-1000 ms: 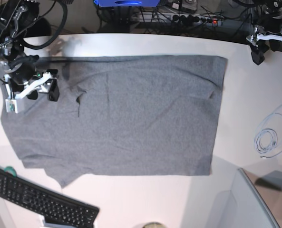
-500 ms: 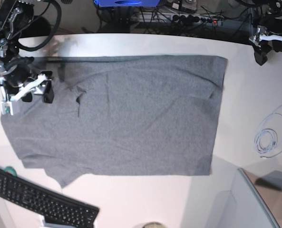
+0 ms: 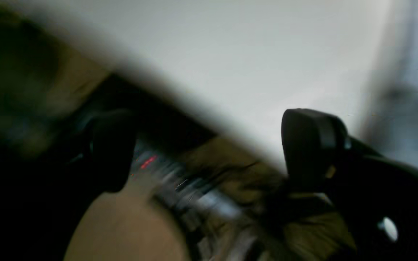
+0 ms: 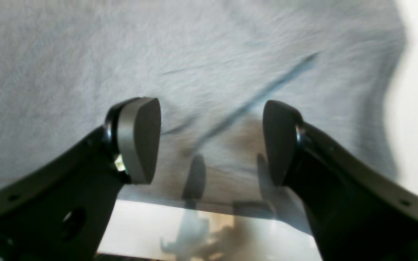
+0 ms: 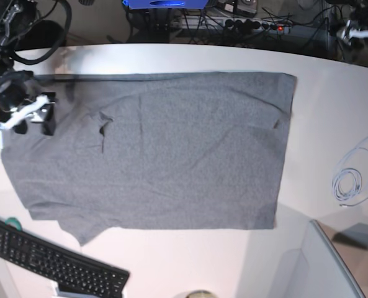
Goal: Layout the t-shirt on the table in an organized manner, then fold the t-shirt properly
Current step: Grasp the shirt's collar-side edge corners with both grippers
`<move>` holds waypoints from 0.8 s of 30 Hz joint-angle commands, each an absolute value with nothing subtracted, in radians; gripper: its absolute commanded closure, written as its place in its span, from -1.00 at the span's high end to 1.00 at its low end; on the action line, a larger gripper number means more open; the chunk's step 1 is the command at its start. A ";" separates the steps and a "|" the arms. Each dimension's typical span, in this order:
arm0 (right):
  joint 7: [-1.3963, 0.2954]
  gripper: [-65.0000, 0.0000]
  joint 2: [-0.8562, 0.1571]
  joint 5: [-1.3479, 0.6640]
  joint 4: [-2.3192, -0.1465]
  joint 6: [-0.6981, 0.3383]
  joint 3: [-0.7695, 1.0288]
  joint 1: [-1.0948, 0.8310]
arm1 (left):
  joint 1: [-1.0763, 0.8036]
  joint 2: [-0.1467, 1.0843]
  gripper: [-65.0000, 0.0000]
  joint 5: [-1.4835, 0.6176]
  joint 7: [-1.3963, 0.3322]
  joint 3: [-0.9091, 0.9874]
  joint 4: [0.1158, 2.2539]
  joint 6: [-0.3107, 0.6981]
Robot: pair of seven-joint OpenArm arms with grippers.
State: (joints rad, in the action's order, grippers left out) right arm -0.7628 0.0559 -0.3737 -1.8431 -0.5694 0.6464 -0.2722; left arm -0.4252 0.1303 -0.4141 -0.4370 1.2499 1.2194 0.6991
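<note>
Heather-grey t-shirt (image 5: 171, 149) spread flat on the smooth white table (image 5: 320, 112).

Soft knit, roughly rectangular, faintly creased. Right gripper (image 4: 209, 141) hovers over its far-left edge, rounded pads apart, holding nothing. Left gripper (image 3: 209, 152), far right off the cloth, likewise gapes empty.

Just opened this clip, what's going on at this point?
A two-armed robot is working on a grey t-shirt, which lies spread fairly flat on the white table, with no fold made yet. The right gripper hangs open over the shirt's edge and holds nothing; the right wrist view shows cloth under its spread jaws. The left gripper is open and empty too, off at the far corner of the table, away from the shirt. A keyboard and a coiled cable lie beside the shirt.
</note>
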 commanded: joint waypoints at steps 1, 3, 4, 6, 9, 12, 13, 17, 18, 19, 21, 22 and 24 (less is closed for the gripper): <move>-0.746 0.27 0.050 -0.386 -1.856 -0.573 0.654 -0.274 | -0.438 0.159 0.85 -0.426 -0.386 1.267 1.210 0.698; -0.748 0.27 0.050 -0.386 -1.854 -0.573 0.664 -0.277 | -0.449 0.163 0.85 -0.424 -0.352 1.265 1.179 0.698; -0.748 0.27 0.051 -0.386 -1.854 -0.573 0.664 -0.283 | -0.450 0.160 0.85 -0.424 -0.348 1.265 1.182 0.698; -0.748 0.27 0.051 -0.386 -1.860 -0.573 0.654 -0.295 | -0.449 0.157 0.85 -0.424 -0.351 1.264 1.198 0.698; -0.748 0.27 0.053 -0.386 -1.860 -0.573 0.654 -0.297 | -0.452 0.140 0.85 -0.424 -0.346 1.270 1.202 0.698; -0.748 0.27 0.053 -0.386 -1.859 -0.573 0.657 -0.300 | -0.450 0.140 0.85 -0.426 -0.346 1.271 1.198 0.698; -0.748 0.27 0.053 -0.386 -1.859 -0.573 0.657 -0.300 | -0.447 0.137 0.85 -0.426 -0.349 1.271 1.205 0.698; -0.745 0.27 0.053 -0.386 -1.862 -0.573 0.656 -0.318 | -0.443 0.099 0.85 -0.426 -0.351 1.265 1.293 0.698; -0.746 0.27 0.053 -0.386 -1.862 -0.573 0.661 -0.320 | -0.443 0.087 0.85 -0.426 -0.352 1.265 1.325 0.698; -0.748 0.27 0.053 -0.386 -1.862 -0.573 0.662 -0.326 | -0.443 0.076 0.85 -0.426 -0.352 1.264 1.353 0.698; -0.742 0.27 0.051 -0.386 -1.862 -0.573 0.656 -0.341 | -0.443 0.065 0.85 -0.423 -0.352 1.264 1.376 0.698; -0.742 0.27 0.051 -0.386 -1.862 -0.573 0.656 -0.343 | -0.441 0.064 0.85 -0.420 -0.352 1.257 1.379 0.698; -0.742 0.27 0.051 -0.386 -1.856 -0.573 0.661 -0.344 | -0.441 0.064 0.85 -0.420 -0.352 1.219 1.385 0.698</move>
State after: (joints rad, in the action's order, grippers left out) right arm -0.7650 0.0605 -0.3698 -1.8404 -0.5690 0.6559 -0.3500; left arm -0.4358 0.0513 -0.3985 -0.3733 1.2156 1.3647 0.6849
